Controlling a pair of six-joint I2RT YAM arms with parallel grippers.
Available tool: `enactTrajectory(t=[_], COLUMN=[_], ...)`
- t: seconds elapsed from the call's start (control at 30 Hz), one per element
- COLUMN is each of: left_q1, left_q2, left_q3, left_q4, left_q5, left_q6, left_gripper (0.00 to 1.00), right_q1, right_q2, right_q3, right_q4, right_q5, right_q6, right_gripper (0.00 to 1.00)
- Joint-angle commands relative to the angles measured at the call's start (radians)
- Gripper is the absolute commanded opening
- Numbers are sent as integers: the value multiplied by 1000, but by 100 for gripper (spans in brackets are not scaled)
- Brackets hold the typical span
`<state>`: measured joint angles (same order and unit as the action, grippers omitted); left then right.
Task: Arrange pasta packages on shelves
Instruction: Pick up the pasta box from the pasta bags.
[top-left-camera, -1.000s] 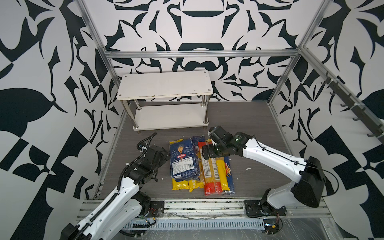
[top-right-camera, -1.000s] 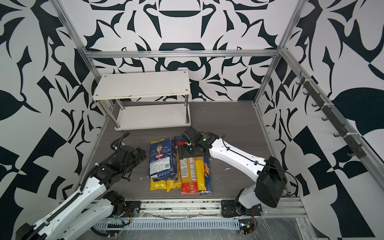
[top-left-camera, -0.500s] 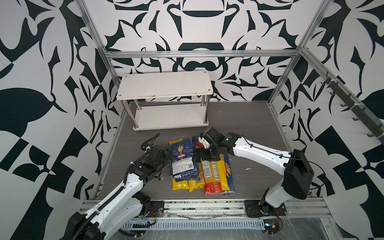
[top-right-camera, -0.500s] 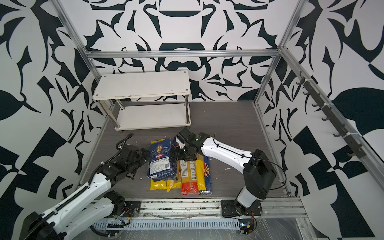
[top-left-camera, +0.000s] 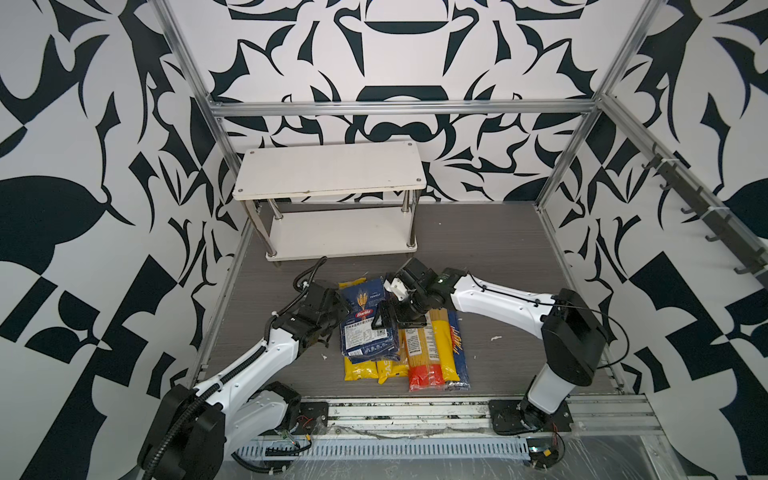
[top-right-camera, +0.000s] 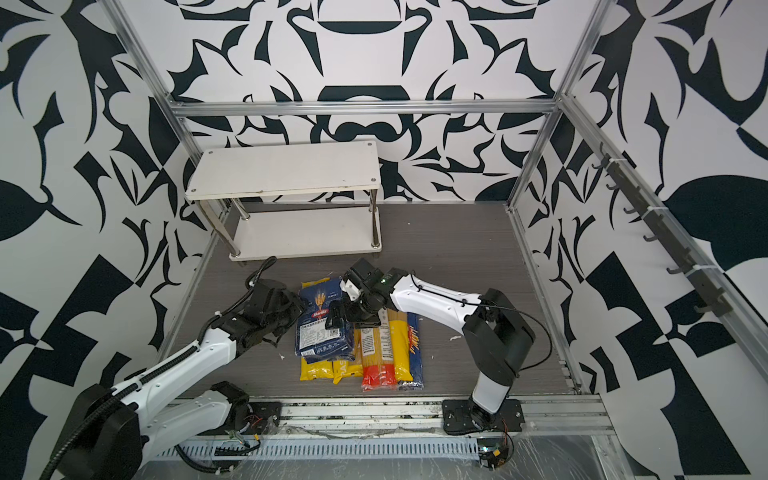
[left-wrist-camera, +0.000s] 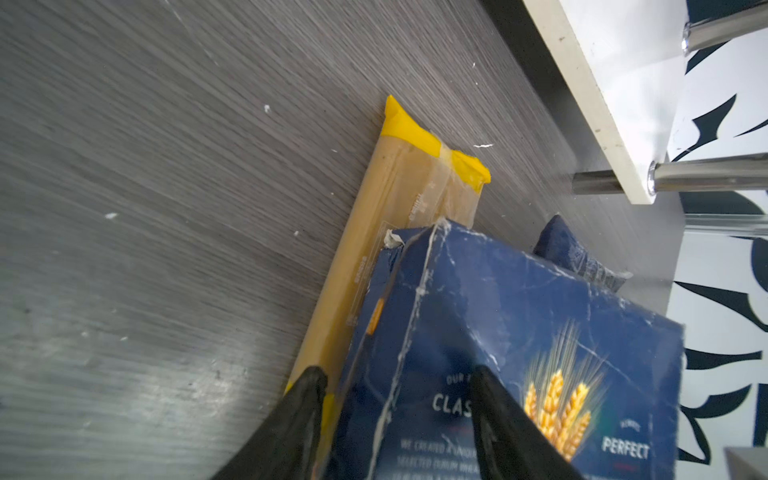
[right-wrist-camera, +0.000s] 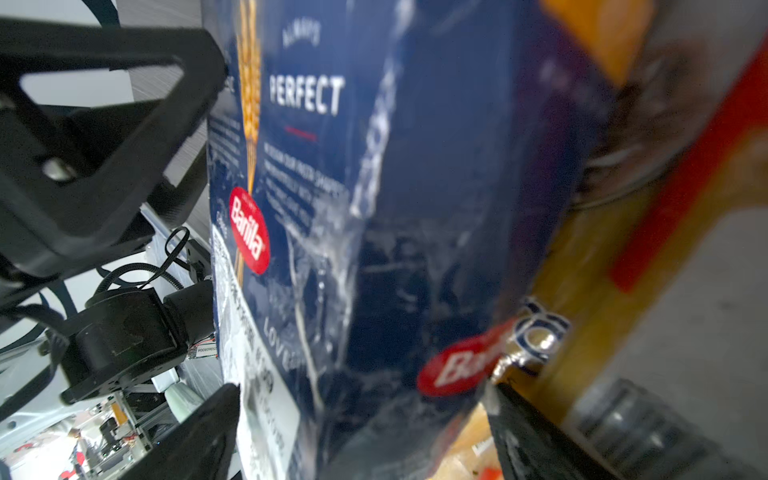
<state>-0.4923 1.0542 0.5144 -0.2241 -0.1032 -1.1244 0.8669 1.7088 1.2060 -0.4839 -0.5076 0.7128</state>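
The pasta packages lie in a heap on the dark floor in both top views. A wide dark-blue Barilla bag (top-left-camera: 365, 328) (top-right-camera: 320, 332) tops yellow packs (top-left-camera: 361, 368), with a red-ended pack (top-left-camera: 422, 353) beside them. My left gripper (top-left-camera: 343, 308) (left-wrist-camera: 399, 374) straddles the bag's left edge, one finger over its printed face (left-wrist-camera: 519, 311) and one beside a yellow pack (left-wrist-camera: 399, 199); whether it grips is unclear. My right gripper (top-left-camera: 399, 321) (right-wrist-camera: 361, 399) stands open around the bag's right edge (right-wrist-camera: 374, 166). The shelves (top-left-camera: 330, 170) stand bare at the back left.
Aluminium frame bars (top-left-camera: 399, 107) fence the cell. A rail of black hooks (top-left-camera: 706, 208) runs along the right wall. A slotted cable tray (top-left-camera: 374, 449) and both arm bases sit along the front edge. The rack's lower board (top-left-camera: 340, 237) is just behind the heap.
My right gripper has swung left across the heap onto the Barilla bag's right edge. My left gripper has pushed forward up to the bag's left edge. The heap has not shifted.
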Motion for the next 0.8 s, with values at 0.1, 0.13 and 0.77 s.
enactTrajectory(t=[0.1, 0.13, 0.77], left_q1=[12, 13, 17], left_q2=[0, 2, 36], left_q3=[-63, -73, -154], left_q4=[20, 33, 207], left_q5=[62, 66, 170], left_q6=[-23, -31, -103], left_gripper=[51, 50, 48], right_q1=[20, 22, 41], right_q2=[21, 24, 120], right_q3=[-17, -22, -11], right_q4=[51, 64, 288], right_q5=[-26, -29, -111], right_q6=[39, 45, 110], right_gripper=[95, 95, 83])
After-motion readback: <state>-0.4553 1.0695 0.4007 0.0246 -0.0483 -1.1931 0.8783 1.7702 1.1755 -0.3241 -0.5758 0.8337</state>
